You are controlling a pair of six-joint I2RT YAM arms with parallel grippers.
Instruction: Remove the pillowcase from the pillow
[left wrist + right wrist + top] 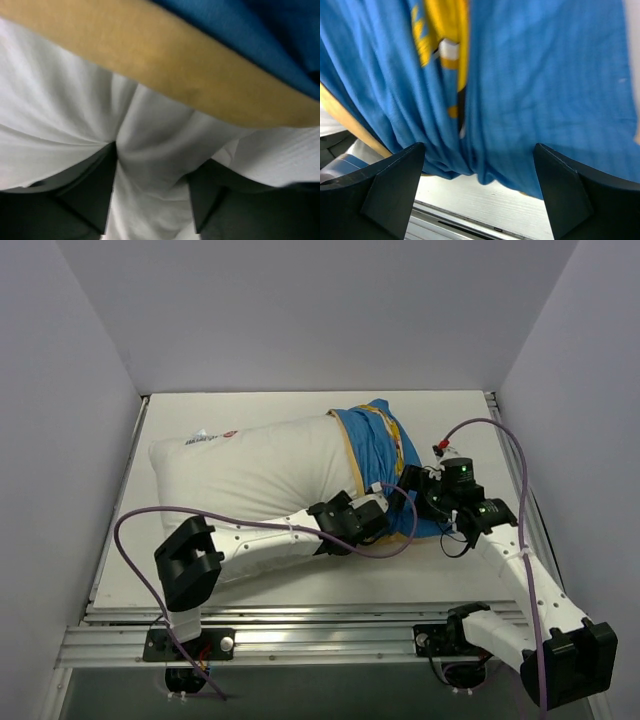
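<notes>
The white pillow (pixel 260 470) lies across the table, its left two thirds bare. The blue pillowcase (pixel 385 445) with yellow trim is bunched over its right end. My left gripper (pixel 370 508) presses into the pillow's near side just left of the trim. In the left wrist view that gripper (pixel 152 200) stands open, a ridge of white pillow (pixel 60 110) cloth bulging between its fingers, with the yellow trim (pixel 175 75) just beyond. My right gripper (pixel 415 488) is at the pillowcase's near right edge. The right wrist view shows it (pixel 479 150) wide open, blue pillowcase (pixel 545 90) folds hanging just ahead of its fingertips.
The white table (pixel 450 420) sits inside pale walls on three sides. A metal rail (pixel 300 635) runs along the near edge by both arm bases. Purple cables (pixel 500 430) loop over each arm. A strip of table (pixel 485 205) shows beneath the right gripper.
</notes>
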